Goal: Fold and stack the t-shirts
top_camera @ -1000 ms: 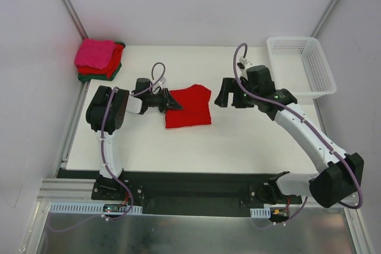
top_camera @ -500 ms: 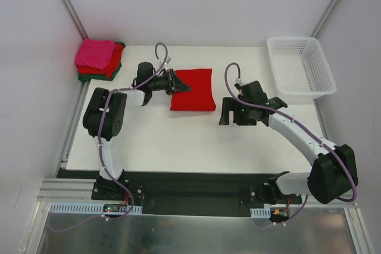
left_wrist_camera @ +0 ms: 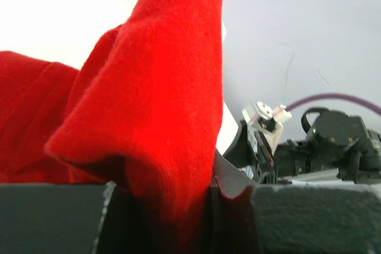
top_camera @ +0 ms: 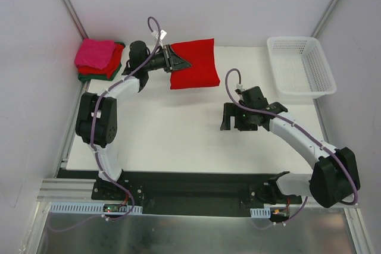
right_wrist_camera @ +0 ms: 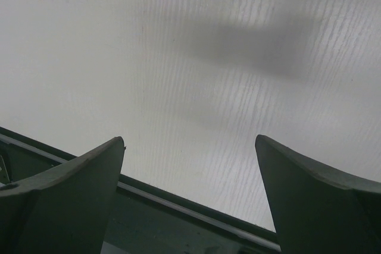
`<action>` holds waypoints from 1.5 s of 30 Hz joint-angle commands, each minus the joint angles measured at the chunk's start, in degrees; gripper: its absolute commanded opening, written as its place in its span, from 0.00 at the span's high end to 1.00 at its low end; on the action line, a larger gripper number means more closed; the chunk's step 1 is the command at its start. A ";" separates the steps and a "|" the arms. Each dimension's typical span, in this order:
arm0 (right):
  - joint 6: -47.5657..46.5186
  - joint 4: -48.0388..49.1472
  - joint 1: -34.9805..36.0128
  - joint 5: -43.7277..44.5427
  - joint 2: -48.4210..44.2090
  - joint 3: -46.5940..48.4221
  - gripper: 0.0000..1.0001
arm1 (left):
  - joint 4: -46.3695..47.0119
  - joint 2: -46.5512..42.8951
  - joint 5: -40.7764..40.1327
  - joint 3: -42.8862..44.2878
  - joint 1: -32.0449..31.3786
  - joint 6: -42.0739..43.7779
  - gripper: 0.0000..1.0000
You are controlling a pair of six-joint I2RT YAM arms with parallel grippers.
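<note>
A white table (top_camera: 178, 141) stands inside pale walls, with a white lattice basket (top_camera: 300, 66) at its far right corner and a stack of folded t-shirts (top_camera: 98, 59) at the far left, hot pink on top, red under it and only a sliver of dark green showing at the bottom. The left arm (top_camera: 113, 93) reaches toward the far edge, and its jaws are clamped on the left edge of the bright red t-shirt (top_camera: 193, 63). From overhead the pinched hem is hidden behind the fingers, and the cloth hangs clear of the table. In the left wrist view the red cloth (left_wrist_camera: 155, 105) fills most of the picture, cut off at the top and left, with the right arm (left_wrist_camera: 333, 147) small behind it. A second ago this shirt was at mid-table; it has since been carried to the far edge, and the right arm has drawn back from beside it. The fold is nearly square, so no long axis stands out; it extends rightward from the grip, slightly skewed, neck and sleeves hidden. The right arm's jaws stand wide apart over bare table (right_wrist_camera: 196, 57), holding nothing.
</note>
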 commanded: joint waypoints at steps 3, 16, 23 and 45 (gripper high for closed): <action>0.64 0.75 -0.32 -0.69 -3.46 -2.19 0.04 | -1.05 -4.12 -2.77 6.03 4.98 2.80 1.00; 0.65 0.92 -0.32 -1.48 -2.68 -2.99 0.04 | -1.05 -4.57 -9.45 9.72 18.96 1.05 1.00; 0.65 0.83 -0.24 -2.01 -1.01 -2.81 0.04 | 2.90 -2.46 -10.95 13.15 25.81 -3.17 1.00; -2.61 -5.14 -0.24 -2.80 3.47 0.35 0.04 | 23.90 7.03 -30.19 12.01 34.87 -14.60 1.00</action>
